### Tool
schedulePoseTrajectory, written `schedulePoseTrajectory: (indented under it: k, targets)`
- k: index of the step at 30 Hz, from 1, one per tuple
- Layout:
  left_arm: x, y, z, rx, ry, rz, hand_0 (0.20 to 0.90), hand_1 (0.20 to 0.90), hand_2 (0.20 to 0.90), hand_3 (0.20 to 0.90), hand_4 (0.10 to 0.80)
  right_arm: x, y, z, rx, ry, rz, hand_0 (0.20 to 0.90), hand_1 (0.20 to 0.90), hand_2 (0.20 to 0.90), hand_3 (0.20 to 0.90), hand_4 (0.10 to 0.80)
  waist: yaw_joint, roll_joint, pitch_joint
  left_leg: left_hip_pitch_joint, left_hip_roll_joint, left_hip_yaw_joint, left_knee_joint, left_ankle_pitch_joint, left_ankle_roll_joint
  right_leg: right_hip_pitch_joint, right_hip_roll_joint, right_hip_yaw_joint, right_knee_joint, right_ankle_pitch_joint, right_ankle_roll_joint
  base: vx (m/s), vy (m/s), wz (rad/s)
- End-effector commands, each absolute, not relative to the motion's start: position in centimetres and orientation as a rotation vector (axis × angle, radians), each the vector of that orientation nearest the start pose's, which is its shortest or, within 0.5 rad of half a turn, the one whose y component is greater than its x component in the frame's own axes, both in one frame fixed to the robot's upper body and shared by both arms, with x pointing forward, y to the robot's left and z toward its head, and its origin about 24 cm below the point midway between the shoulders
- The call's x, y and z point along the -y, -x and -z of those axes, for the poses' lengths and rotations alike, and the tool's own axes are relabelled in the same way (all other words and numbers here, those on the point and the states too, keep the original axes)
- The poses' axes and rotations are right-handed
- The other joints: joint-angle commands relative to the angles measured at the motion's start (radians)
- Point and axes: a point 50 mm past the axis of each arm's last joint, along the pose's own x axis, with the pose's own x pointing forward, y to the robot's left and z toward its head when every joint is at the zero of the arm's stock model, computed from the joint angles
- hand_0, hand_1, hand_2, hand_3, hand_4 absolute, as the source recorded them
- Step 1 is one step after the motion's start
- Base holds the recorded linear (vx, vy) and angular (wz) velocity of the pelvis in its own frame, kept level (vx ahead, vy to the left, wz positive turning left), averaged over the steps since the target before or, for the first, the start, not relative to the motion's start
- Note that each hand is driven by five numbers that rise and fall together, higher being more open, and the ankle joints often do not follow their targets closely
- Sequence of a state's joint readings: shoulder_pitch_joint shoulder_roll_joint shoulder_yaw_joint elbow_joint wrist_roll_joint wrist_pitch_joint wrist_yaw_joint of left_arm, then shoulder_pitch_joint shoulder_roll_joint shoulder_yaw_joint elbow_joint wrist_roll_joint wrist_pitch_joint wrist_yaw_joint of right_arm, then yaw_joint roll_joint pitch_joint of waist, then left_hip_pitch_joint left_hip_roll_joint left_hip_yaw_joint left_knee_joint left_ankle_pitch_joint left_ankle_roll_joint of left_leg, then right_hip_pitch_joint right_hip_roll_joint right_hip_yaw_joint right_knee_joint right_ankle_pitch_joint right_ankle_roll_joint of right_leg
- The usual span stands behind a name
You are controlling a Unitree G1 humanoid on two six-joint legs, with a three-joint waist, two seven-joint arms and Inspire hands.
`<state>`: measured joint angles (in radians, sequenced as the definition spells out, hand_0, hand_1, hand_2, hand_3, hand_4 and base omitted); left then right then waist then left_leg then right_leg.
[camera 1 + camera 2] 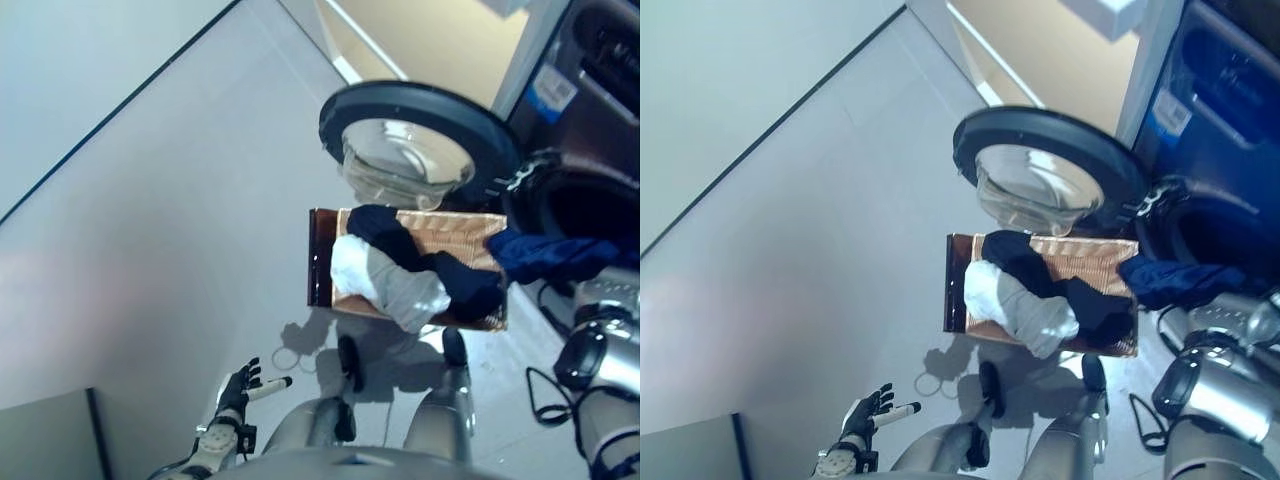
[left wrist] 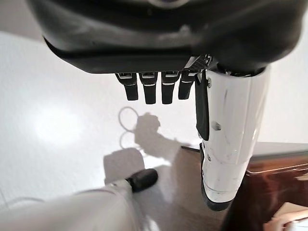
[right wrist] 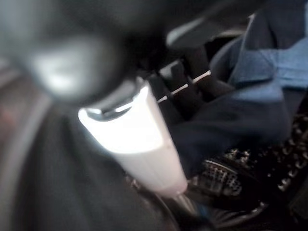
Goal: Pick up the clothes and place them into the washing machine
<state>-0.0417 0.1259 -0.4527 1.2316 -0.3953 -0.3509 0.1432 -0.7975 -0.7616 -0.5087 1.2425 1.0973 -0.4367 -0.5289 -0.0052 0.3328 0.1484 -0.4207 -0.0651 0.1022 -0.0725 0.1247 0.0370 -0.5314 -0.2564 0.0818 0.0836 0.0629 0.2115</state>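
Note:
A brown basket [image 1: 455, 232] stands on a dark wooden stand in front of the washing machine [image 1: 600, 110]. In it lie a white garment [image 1: 392, 285] and dark navy clothes [image 1: 385, 232]. The round door [image 1: 410, 140] hangs open over the basket. A blue garment [image 1: 552, 256] drapes from the drum opening [image 1: 590, 205]. In the right wrist view my right hand [image 3: 144, 139] has its fingers [image 3: 188, 89] curled into this blue garment [image 3: 269, 72] at the drum. My left hand [image 1: 240, 388] hangs open low at the left, away from the basket and holding nothing.
A cream cabinet front [image 1: 430, 40] stands behind the door. A grey block [image 1: 45, 435] sits at the lower left. Bare grey floor [image 1: 180, 220] stretches to the left of the basket. The stand's dark corner [image 2: 274, 178] shows beside my left hand.

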Motion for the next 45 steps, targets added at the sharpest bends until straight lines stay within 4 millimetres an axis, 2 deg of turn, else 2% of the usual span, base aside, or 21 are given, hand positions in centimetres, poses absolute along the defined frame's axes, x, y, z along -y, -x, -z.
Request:
schedulePoseTrajectory:
  k: [1, 2, 4, 6, 8, 9, 11, 13, 14, 16, 17, 20, 24, 32, 33, 34, 39, 40, 41, 45]
  targets:
    - [-18.5, -13.4, 14.9, -0.84, -0.186, -0.094, 0.9, 0.9, 0.9, 0.9, 0.8, 47.4, -23.9, -23.2, 0.658, -0.56, 1.379, 0.2, 0.2, 0.2, 0.2, 0.3, 0.006, -0.03, 0.004, -0.011, 0.028, 0.009, 0.026, -0.037, -0.091, -0.08, 0.049, 0.009, 0.028, 0.034, -0.118, -0.013, -0.025, -0.06]
    - [-18.4, -13.4, 14.9, -0.84, -0.184, -0.094, 0.9, 0.9, 0.9, 0.9, 0.8, 47.4, -23.9, -23.3, 0.66, -0.56, 1.377, 0.2, 0.2, 0.2, 0.2, 0.3, 0.007, -0.029, 0.003, -0.013, 0.028, 0.011, 0.025, -0.037, -0.091, -0.084, 0.049, 0.011, 0.031, 0.033, -0.118, -0.004, -0.046, -0.04]
    - [-18.5, -13.7, 14.7, -0.825, -0.195, -0.083, 0.9, 0.9, 0.9, 0.9, 0.8, 47.9, -23.0, -26.8, 0.742, -0.516, 1.378, 0.2, 0.2, 0.2, 0.2, 0.3, 0.01, -0.021, 0.006, -0.029, 0.031, 0.01, 0.008, -0.021, -0.101, -0.13, 0.059, 0.031, 0.072, 0.015, -0.123, 0.022, -0.083, 0.06]
    - [-18.5, -13.8, 14.7, -0.82, -0.197, -0.082, 0.9, 0.9, 0.9, 0.9, 0.8, 48.0, -22.7, -27.9, 0.763, -0.498, 1.385, 0.2, 0.2, 0.2, 0.2, 0.3, 0.013, -0.019, 0.002, -0.03, 0.031, 0.007, -0.004, -0.015, -0.106, -0.141, 0.063, 0.033, 0.086, 0.006, -0.125, 0.028, -0.058, 0.06]
    - [-18.7, -14.0, 14.6, -0.81, -0.201, -0.084, 0.9, 0.9, 0.9, 0.9, 0.8, 48.0, -22.1, -29.9, 0.806, -0.45, 1.39, 0.2, 0.2, 0.2, 0.2, 0.3, 0.013, -0.018, 0.001, -0.032, 0.035, 0.002, -0.014, -0.008, -0.115, -0.153, 0.07, 0.032, 0.106, -0.009, -0.129, 0.027, -0.097, 0.09]
    - [-18.9, -14.1, 14.5, -0.805, -0.214, -0.084, 0.9, 0.9, 0.9, 0.9, 0.8, 47.9, -21.7, -31.6, 0.833, -0.389, 1.393, 0.2, 0.2, 0.2, 0.2, 0.3, 0.014, -0.023, 0.002, -0.037, 0.041, -0.004, -0.015, -0.005, -0.123, -0.163, 0.077, 0.029, 0.125, -0.021, -0.132, 0.019, -0.107, 0.11]
    - [-19.0, -14.3, 14.4, -0.798, -0.218, -0.086, 0.9, 0.9, 0.9, 0.9, 0.8, 47.7, -21.7, -32.5, 0.841, -0.347, 1.389, 0.2, 0.2, 0.2, 0.2, 0.3, 0.012, -0.024, 0.004, -0.042, 0.043, -0.008, -0.015, -0.003, -0.128, -0.171, 0.081, 0.028, 0.139, -0.028, -0.134, 0.011, -0.103, 0.11]
    - [-19.3, -14.7, 14.2, -0.786, -0.225, -0.095, 0.9, 0.9, 0.9, 0.9, 0.8, 47.1, -21.8, -34.4, 0.826, -0.192, 1.388, 0.2, 0.2, 0.2, 0.2, 0.3, 0.006, -0.033, 0.01, -0.046, 0.05, -0.017, -0.015, 0.002, -0.139, -0.186, 0.091, 0.022, 0.171, -0.046, -0.14, 0.004, -0.115, 0.11]
    - [-19.2, -14.7, 14.2, -0.786, -0.222, -0.095, 0.9, 0.9, 0.9, 0.9, 0.8, 47.1, -21.9, -34.5, 0.828, -0.191, 1.387, 0.2, 0.2, 0.2, 0.2, 0.3, 0.005, -0.031, 0.01, -0.048, 0.05, -0.017, -0.015, 0.002, -0.139, -0.188, 0.092, 0.022, 0.171, -0.045, -0.14, -0.014, -0.136, 0.13]
    - [-19.6, -15.7, 13.7, -0.746, -0.22, -0.116, 0.9, 0.9, 0.9, 0.9, 0.8, 45.6, -23.0, -35.9, 0.761, 0.189, 1.352, 0.2, 0.2, 0.2, 0.2, 0.3, -0.011, -0.054, 0.026, -0.052, 0.059, -0.024, -0.015, 0.002, -0.147, -0.194, 0.1, 0.009, 0.19, -0.055, -0.143, -0.021, -0.147, 0.12]
    - [-19.6, -15.9, 13.6, -0.736, -0.219, -0.12, 0.9, 0.9, 0.9, 0.9, 0.8, 44.8, -23.6, -36.3, 0.766, 0.282, 1.316, 0.2, 0.2, 0.2, 0.2, 0.3, -0.018, -0.059, 0.032, -0.054, 0.062, -0.024, -0.015, 0.003, -0.147, -0.198, 0.104, 0.006, 0.192, -0.055, -0.143, -0.03, -0.11, 0.04]
    - [-19.6, -16.1, 13.4, -0.723, -0.21, -0.131, 0.9, 0.9, 0.9, 0.9, 0.8, 44.6, -24.0, -35.9, 0.755, 0.287, 1.311, 0.2, 0.2, 0.2, 0.2, 0.3, -0.018, -0.064, 0.03, -0.066, 0.067, -0.024, -0.015, 0.006, -0.145, -0.213, 0.111, 0.006, 0.19, -0.044, -0.143, -0.014, -0.031, 0.0]
    - [-19.8, -16.4, 13.3, -0.717, -0.204, -0.146, 0.9, 0.9, 0.9, 0.9, 0.8, 44.6, -25.8, -34.0, 0.627, 0.32, 1.268, 0.2, 0.2, 0.2, 0.2, 0.3, -0.011, -0.069, 0.027, -0.078, 0.067, -0.025, -0.015, 0.008, -0.142, -0.227, 0.111, 0.002, 0.189, -0.037, -0.14, -0.017, 0.005, 0.05]
    - [-19.9, -16.8, 13.1, -0.698, -0.206, -0.163, 0.9, 0.9, 0.9, 0.9, 0.8, 45.2, -26.5, -31.4, 0.487, 0.321, 1.291, 0.2, 0.2, 0.2, 0.2, 0.3, -0.001, -0.051, 0.041, -0.093, 0.057, -0.04, -0.015, 0.019, -0.144, -0.232, 0.096, -0.009, 0.192, -0.027, -0.14, -0.033, 0.038, 0.12]
    - [-19.9, -16.8, 13.1, -0.698, -0.206, -0.163, 0.9, 0.9, 0.9, 0.9, 0.8, 45.2, -26.5, -31.4, 0.487, 0.321, 1.291, 0.222, 0.222, 0.222, 0.222, 0.316, -0.001, -0.051, 0.041, -0.093, 0.057, -0.04, -0.015, 0.019, -0.144, -0.231, 0.096, -0.009, 0.192, -0.027, -0.14, -0.029, 0.049, 0.08]
    - [-19.9, -16.9, 13.1, -0.694, -0.207, -0.166, 0.9, 0.9, 0.9, 0.9, 0.8, 45.2, -26.8, -30.8, 0.45, 0.346, 1.29, 0.9, 0.9, 0.9, 0.9, 0.8, 0.002, -0.05, 0.044, -0.094, 0.054, -0.043, -0.015, 0.021, -0.143, -0.231, 0.094, -0.009, 0.192, -0.024, -0.14, -0.024, 0.048, 0.07]
    - [-19.8, -16.9, 13.0, -0.688, -0.214, -0.164, 0.9, 0.9, 0.9, 0.9, 0.8, 44.5, -27.6, -30.2, 0.38, 0.544, 1.259, 0.9, 0.9, 0.9, 0.9, 0.8, 0.006, -0.052, 0.048, -0.098, 0.05, -0.045, -0.015, 0.024, -0.14, -0.225, 0.091, -0.011, 0.177, -0.01, -0.139, -0.029, 0.054, 0.0]
    - [-19.9, -16.8, 13.0, -0.682, -0.216, -0.171, 0.9, 0.9, 0.9, 0.9, 0.8, 44.1, -28.0, -30.0, 0.34, 0.716, 1.247, 0.9, 0.9, 0.9, 0.9, 0.8, 0.006, -0.055, 0.052, -0.092, 0.049, -0.046, -0.015, 0.024, -0.139, -0.216, 0.089, -0.013, 0.172, -0.009, -0.138, -0.02, 0.044, -0.02]
    - [-19.9, -16.8, 13.0, -0.682, -0.215, -0.171, 0.9, 0.9, 0.9, 0.9, 0.8, 44.1, -28.1, -30.0, 0.341, 0.716, 1.247, 0.9, 0.9, 0.9, 0.9, 0.8, 0.008, -0.055, 0.049, -0.096, 0.05, -0.044, -0.015, 0.025, -0.139, -0.219, 0.09, -0.012, 0.169, -0.005, -0.138, -0.023, 0.044, -0.02]
    - [-20.1, -17.0, 12.8, -0.659, -0.231, -0.177, 0.9, 0.9, 0.9, 0.9, 0.8, 43.2, -28.7, -29.7, 0.311, 1.053, 1.208, 0.9, 0.9, 0.9, 0.9, 0.8, 0.008, -0.062, 0.048, -0.095, 0.049, -0.047, -0.015, 0.028, -0.139, -0.206, 0.089, -0.014, 0.152, 0.005, -0.136, -0.011, 0.015, -0.01]
